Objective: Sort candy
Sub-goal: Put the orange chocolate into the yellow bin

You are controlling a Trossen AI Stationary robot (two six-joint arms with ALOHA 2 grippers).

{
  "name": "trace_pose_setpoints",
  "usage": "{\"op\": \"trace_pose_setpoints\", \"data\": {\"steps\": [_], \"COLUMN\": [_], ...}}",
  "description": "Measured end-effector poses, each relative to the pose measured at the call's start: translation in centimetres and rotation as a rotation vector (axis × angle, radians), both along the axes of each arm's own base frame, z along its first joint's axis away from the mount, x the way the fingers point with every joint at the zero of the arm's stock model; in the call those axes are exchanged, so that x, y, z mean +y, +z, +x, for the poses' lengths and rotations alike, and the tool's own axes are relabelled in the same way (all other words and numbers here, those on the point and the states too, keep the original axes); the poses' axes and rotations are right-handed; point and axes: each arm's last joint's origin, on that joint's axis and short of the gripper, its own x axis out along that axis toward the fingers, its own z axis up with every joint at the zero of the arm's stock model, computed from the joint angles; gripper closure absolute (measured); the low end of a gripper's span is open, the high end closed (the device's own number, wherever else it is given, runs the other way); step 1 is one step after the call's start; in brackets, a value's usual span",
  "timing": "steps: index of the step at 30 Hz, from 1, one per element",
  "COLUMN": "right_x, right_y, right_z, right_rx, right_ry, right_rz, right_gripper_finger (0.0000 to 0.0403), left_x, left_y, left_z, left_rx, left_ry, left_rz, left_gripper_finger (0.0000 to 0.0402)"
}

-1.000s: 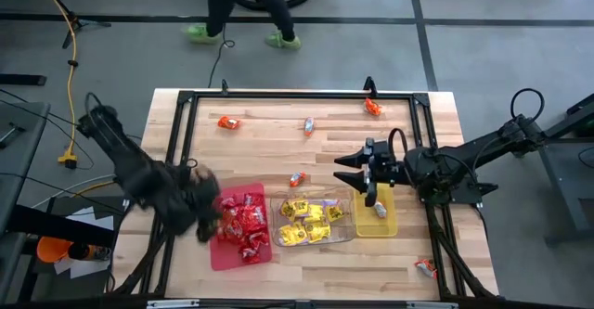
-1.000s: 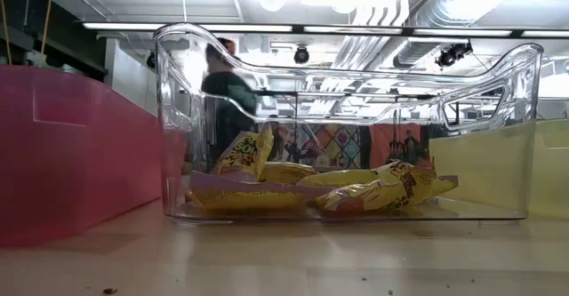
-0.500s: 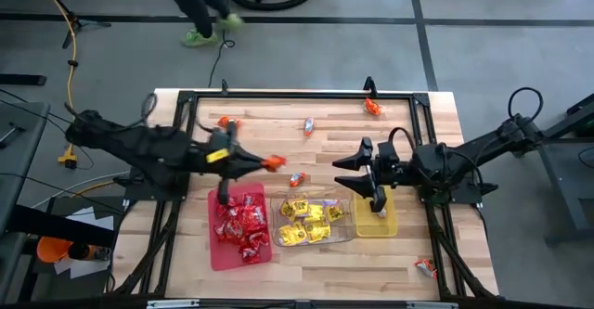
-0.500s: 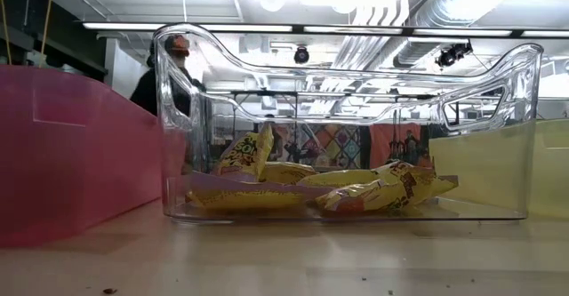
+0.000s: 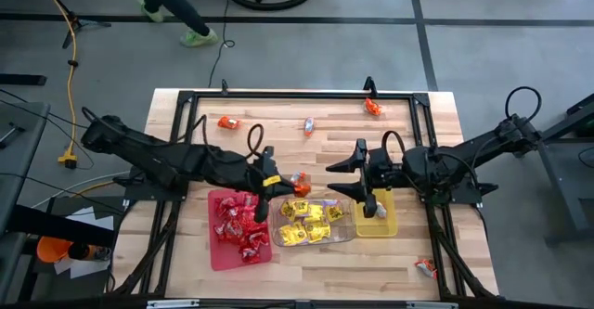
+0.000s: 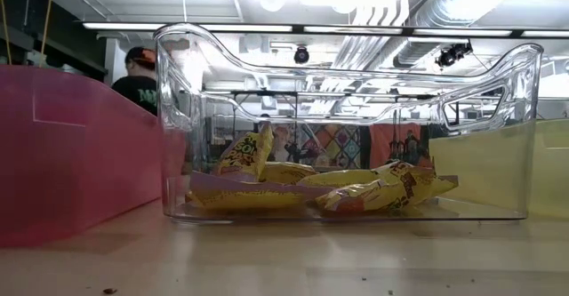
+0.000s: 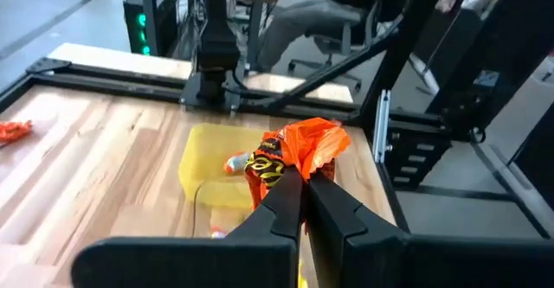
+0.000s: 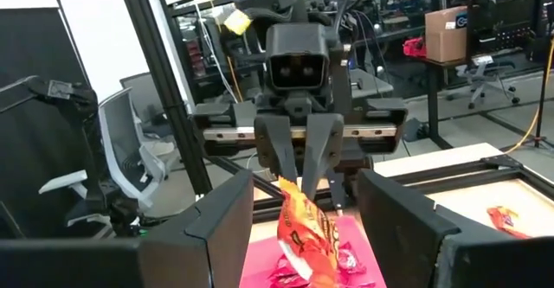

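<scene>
My left gripper [image 5: 291, 189] reaches from the table's left to the middle and is shut on an orange candy packet [image 5: 301, 189], above the far rim of the clear tray [image 5: 345, 237]. My right gripper [image 5: 332, 181] faces it from the right, fingers half open, a short way off and touching nothing. In the right wrist view the packet [image 8: 303, 223] hangs between my open fingers [image 8: 216, 227]. Red packets fill the red tray [image 5: 215, 253]; yellow packets [image 6: 356, 189] lie in the clear tray. The yellow tray [image 5: 388, 225] holds one packet. My left gripper pinches the orange packet by one end [image 7: 290, 165] between its two shut fingertips [image 7: 286, 193]. The fingers lie about level, coming from the table's left. The rest of the packet sticks out past the fingertips, crumpled, and is lifted clear of the table.
Loose packets lie on the wood at the far left [image 5: 228, 122], far middle [image 5: 308, 125], far right [image 5: 373, 107], just beyond the left gripper [image 5: 296, 177] and near the right corner [image 5: 426, 268]. A black frame [image 5: 278, 94] rims the table. A person [image 5: 172, 3] walks beyond it.
My left arm has swung from the red tray's near-left side up and toward the table's right, and now holds an orange packet lifted at the middle. My right gripper has edged a little toward it. The person behind has walked toward the left.
</scene>
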Motion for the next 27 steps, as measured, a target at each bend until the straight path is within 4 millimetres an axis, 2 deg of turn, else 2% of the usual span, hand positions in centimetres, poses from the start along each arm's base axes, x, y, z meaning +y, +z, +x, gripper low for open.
{"op": "trace_pose_setpoints", "data": {"steps": [9,12,15,18,21,27], "right_x": [-0.1,-0.4,-0.8,-1.2,-1.5,-1.8], "right_y": [0.2,1.0,1.9,2.8,3.4,3.9], "right_z": [-0.2,-0.9,-2.0,-3.1,-4.0,-4.6], "right_rx": [-0.01,-0.042,-0.082,-0.12,-0.148,-0.172], "right_ry": [0.0,0.0,0.0,-0.001,-0.003,-0.008], "right_rz": [-0.001,0.011,0.026,0.041,0.035,0.008], "right_gripper_finger": [0.0202,0.0202,0.0202,0.0202,0.0202,0.0202], "left_x": [-0.1,-0.2,0.0,0.4,0.4,0.4], "left_y": [0.4,0.2,-1.0,-3.3,-5.9,-9.2], "left_z": [0.3,1.7,4.3,7.5,10.8,16.8], "left_rx": [-0.05,-0.117,-0.193,-0.262,-0.271,-0.261], "left_ry": [0.001,0.003,0.013,0.0,-0.011,-0.017], "left_rz": [-0.013,-0.002,-0.006,-0.022,-0.042,-0.03], "left_gripper_finger": [0.0401,0.0401,0.0401,0.0401,0.0401,0.0401]}}
